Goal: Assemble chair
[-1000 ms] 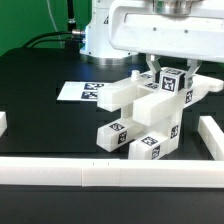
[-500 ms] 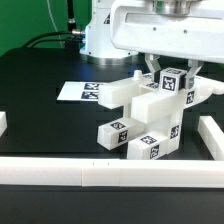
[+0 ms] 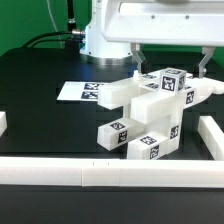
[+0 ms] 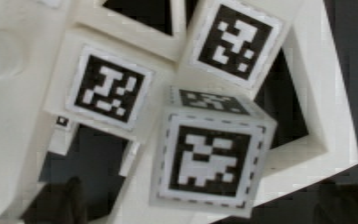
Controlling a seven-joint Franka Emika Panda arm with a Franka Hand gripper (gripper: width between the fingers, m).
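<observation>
The chair [image 3: 150, 115] stands partly joined at the exterior view's centre right: white posts and panels with black-and-white tags, one square post [image 3: 172, 82] sticking up at the top. My gripper [image 3: 170, 58] hangs just above that post, open, with its fingers [image 3: 137, 58] spread wide on either side and touching nothing. In the wrist view the tagged post [image 4: 208, 160] fills the middle in front of the X-braced panel [image 4: 114, 90]. My gripper [image 4: 202, 208] shows only as dark blurred fingertips [image 4: 60, 200] at the frame's lower corners.
The marker board [image 3: 78, 92] lies flat on the black table to the exterior view's left of the chair. Low white border rails run along the front [image 3: 100, 172], the right [image 3: 212, 135] and the left [image 3: 3, 122]. The arm's base [image 3: 100, 35] stands behind.
My gripper has opened, let go of the top post and risen a little above it. The chair has stayed in place.
</observation>
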